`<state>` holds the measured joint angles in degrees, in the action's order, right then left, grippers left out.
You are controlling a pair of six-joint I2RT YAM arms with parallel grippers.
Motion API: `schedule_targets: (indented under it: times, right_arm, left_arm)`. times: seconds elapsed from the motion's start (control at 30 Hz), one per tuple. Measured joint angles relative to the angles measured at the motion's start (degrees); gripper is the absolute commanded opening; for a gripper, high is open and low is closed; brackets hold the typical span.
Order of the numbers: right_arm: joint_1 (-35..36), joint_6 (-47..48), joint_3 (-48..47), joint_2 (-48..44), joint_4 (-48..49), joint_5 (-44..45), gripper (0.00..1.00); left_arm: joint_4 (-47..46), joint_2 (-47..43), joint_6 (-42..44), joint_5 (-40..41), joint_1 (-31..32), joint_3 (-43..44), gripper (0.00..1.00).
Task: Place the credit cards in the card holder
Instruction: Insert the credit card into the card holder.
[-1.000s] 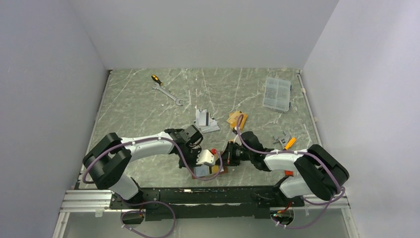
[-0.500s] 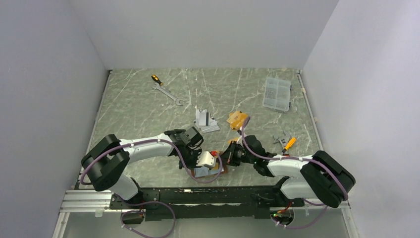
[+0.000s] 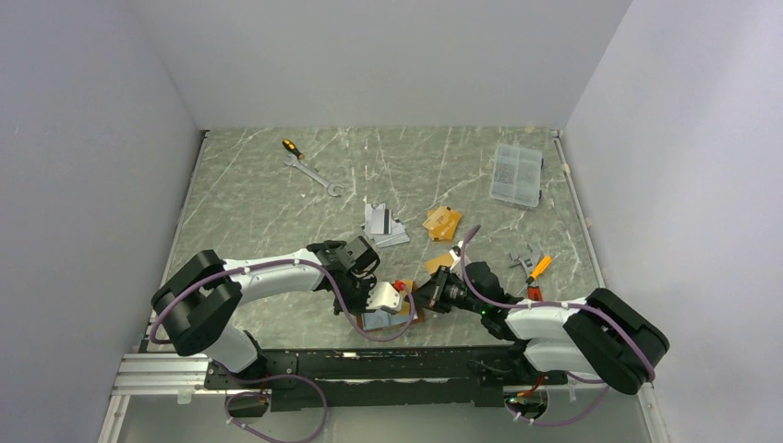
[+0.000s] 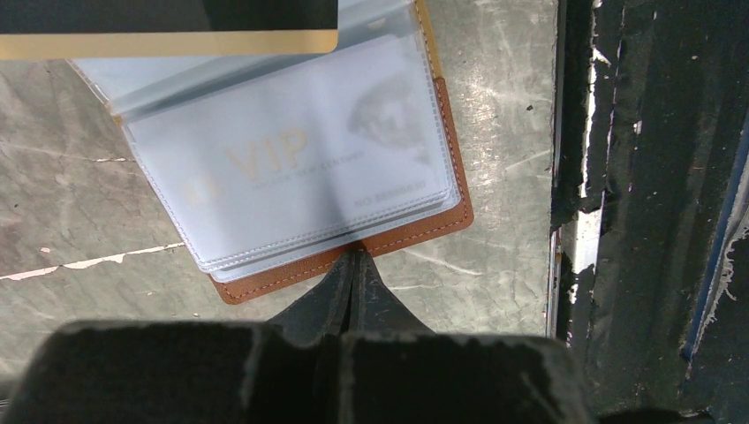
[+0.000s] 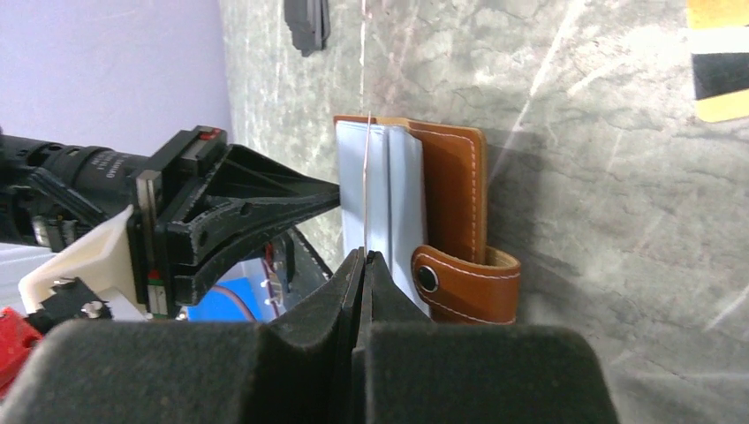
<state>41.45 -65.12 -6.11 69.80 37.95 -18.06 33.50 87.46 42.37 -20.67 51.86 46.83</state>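
The tan-brown card holder (image 3: 416,317) lies open near the table's front edge, its clear sleeves up with a pale VIP card inside (image 4: 300,168). My left gripper (image 4: 356,256) is shut, its tips resting on the holder's near leather edge. My right gripper (image 5: 364,256) is shut on a gold credit card (image 3: 438,264) with a dark stripe. That card is edge-on in the right wrist view (image 5: 364,177), right against the sleeves (image 5: 393,185). It hangs over the holder's far side in the left wrist view (image 4: 168,42). The snap strap (image 5: 464,284) hangs open.
Loose gold cards (image 3: 441,221) and silver cards (image 3: 383,226) lie mid-table. A wrench (image 3: 314,175) and a screwdriver (image 3: 291,146) are at the back left, a clear parts box (image 3: 517,173) at the back right, small tools (image 3: 531,265) at the right. A black rail (image 4: 636,221) borders the holder.
My right arm has turned, so the gold card now shows at its gripper by the holder. My left gripper has stayed on the holder.
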Motion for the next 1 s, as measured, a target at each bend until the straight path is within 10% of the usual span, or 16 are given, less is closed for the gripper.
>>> schedule_targets:
  times: [1.0]
  right_arm:
    - [0.0,1.5,-0.6,8.2,7.6,-4.1,0.00]
  left_arm:
    - [0.2,0.1,0.0,0.1,0.0,0.1,0.00]
